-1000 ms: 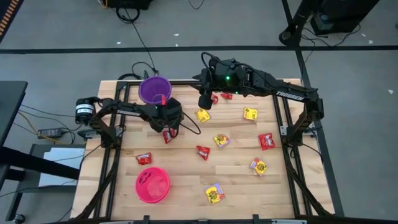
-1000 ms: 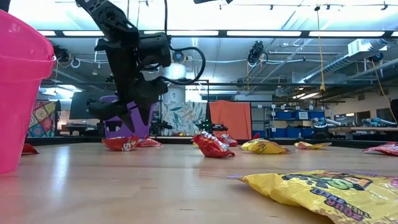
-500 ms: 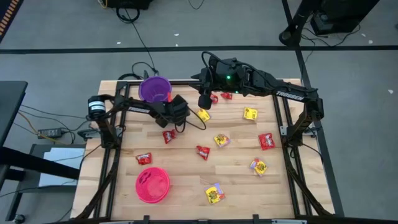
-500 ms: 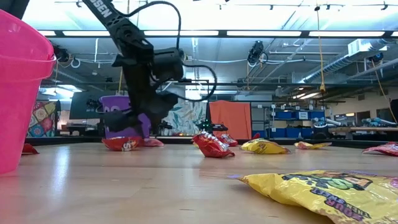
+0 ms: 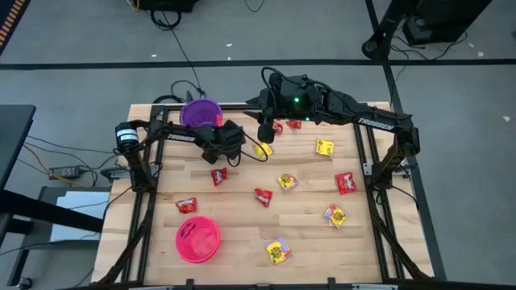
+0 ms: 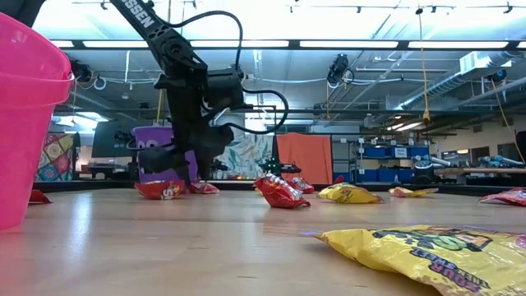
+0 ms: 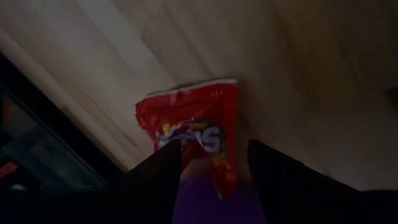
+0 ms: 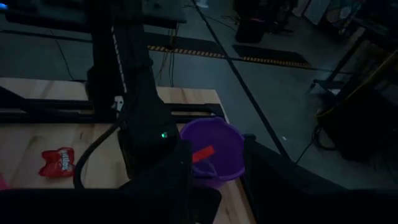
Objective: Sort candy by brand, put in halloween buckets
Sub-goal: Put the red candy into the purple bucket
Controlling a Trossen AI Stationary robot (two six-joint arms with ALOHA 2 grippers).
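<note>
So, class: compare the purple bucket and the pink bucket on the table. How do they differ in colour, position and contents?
The purple bucket sits at the table's far edge beside the left gripper; the pink bucket sits near the front edge, away from both arms. The purple bucket looks empty; what the pink bucket holds is unclear. Both are round, upright plastic pails.

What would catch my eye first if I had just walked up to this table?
Probably the bright pink bucket near the table's front edge and the purple bucket at the back left. Red and yellow candy packets lie scattered over the wooden table. The left gripper is low over a red packet beside the purple bucket, while the right gripper hangs near the back edge.
</note>
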